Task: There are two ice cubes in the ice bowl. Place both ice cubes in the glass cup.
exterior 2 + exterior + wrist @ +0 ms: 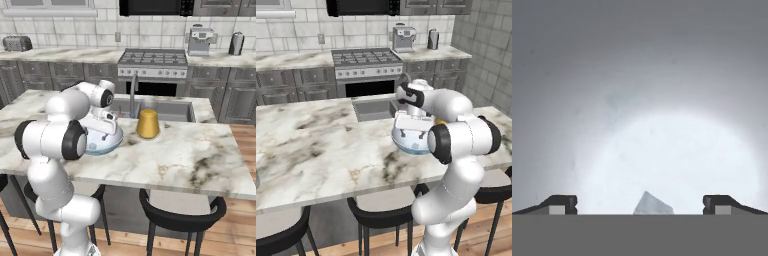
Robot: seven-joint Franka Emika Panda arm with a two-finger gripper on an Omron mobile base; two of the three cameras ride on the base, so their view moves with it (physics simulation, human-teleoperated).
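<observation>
Gripper spread wide, grasping nothing, down inside the ice bowl; one ice cube between the tips, a corner pointing up

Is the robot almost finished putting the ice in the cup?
Not yet; nothing looks done. The gripper is down inside the ice bowl, jaws wide open, with one ice cube sitting between its fingertips but not grabbed. Still left: squeeze that cube, carry it to the cup, then fetch the second one. I can make out the cup on the counter.
</observation>
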